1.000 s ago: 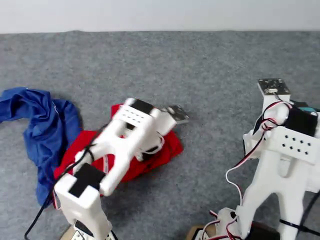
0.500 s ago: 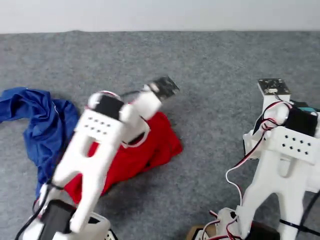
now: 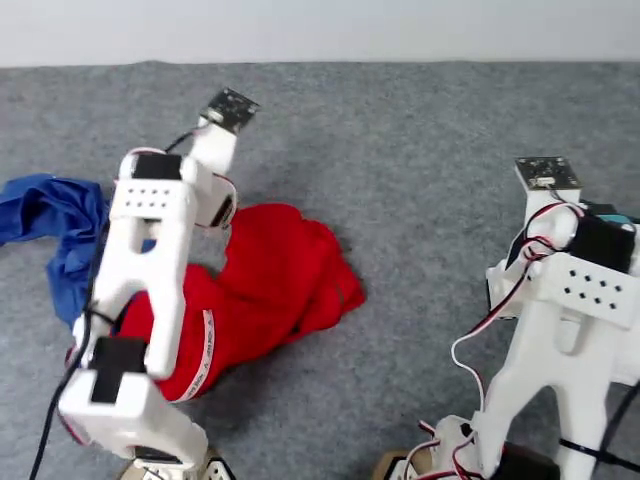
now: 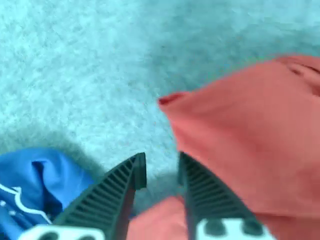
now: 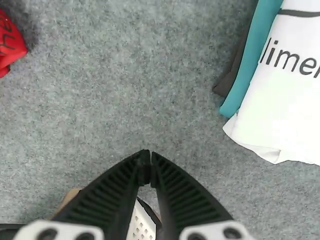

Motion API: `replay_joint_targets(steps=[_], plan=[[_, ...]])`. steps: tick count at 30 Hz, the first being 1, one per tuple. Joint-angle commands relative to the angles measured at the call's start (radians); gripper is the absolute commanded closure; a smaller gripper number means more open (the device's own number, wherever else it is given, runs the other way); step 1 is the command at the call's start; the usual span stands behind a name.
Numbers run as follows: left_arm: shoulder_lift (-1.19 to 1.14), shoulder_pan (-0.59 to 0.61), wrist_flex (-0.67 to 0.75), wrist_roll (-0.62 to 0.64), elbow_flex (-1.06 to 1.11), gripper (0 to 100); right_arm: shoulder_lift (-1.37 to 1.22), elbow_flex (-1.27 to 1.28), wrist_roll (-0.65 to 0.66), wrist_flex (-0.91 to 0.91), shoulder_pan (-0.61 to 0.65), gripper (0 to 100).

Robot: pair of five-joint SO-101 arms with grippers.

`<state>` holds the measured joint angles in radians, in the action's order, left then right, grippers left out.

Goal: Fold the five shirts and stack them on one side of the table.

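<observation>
Table (image 3: 430,150): covered in grey carpet-like cloth, seen from above, two white arms at its near edge. Red shirt (image 3: 285,270): crumpled, unfolded, lying on the left half of the table, partly under the left arm (image 3: 150,260). Blue shirt (image 3: 50,215): crumpled, unfolded, at the far left edge of the table, just beside the red shirt, with the left arm across the place where the two meet. Left claw (image 4: 161,170): fingers a little apart, nothing clamped; grey cloth shows through the gap at the tips; it hangs above the strip of table between the blue shirt and the red shirt, with a fold of red under the roots of the fingers. Right arm (image 3: 565,300): at the right side of the table, well apart from the red shirt. Right claw (image 5: 150,156): fingers together at the tips, nothing held, pointing down at bare grey cloth. Stack at the right side of the table, beside the right claw: white shirt (image 5: 292,95) with dark print uppermost; teal shirt (image 5: 251,62) under it, its edge showing; a dark shirt (image 5: 231,77) lowest, only a thin edge visible. The red shirt's corner is across the table from the stack, not touching it.
</observation>
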<state>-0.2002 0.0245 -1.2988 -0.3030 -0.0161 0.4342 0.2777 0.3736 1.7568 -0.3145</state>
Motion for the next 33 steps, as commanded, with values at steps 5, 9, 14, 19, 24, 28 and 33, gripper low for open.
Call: replay_joint_targets(steps=[5,9,14,19,24,28,33], plan=[[-0.218,0.008,0.015,-0.181,-0.229,82,0.035,-0.003,-0.008,0.039,0.010,99.0],[-0.338,0.012,0.015,-0.229,-0.323,82,0.035,-0.003,-0.009,0.039,0.010,99.0],[-0.451,0.008,-0.012,-0.241,-0.433,82,0.035,-0.003,-0.009,0.041,0.008,99.0],[-0.572,-0.015,-0.077,-0.241,-0.576,82,0.035,-0.003,-0.009,0.041,0.007,99.0],[-0.647,-0.020,-0.218,-0.241,-0.786,82,0.035,-0.003,-0.009,0.041,0.007,99.0],[-0.671,-0.014,-0.371,-0.249,-0.947,82,0.035,-0.003,-0.009,0.041,0.007,99.0],[-0.663,-0.017,-0.457,-0.262,-1.013,82,0.035,-0.003,-0.009,0.041,0.008,99.0]])
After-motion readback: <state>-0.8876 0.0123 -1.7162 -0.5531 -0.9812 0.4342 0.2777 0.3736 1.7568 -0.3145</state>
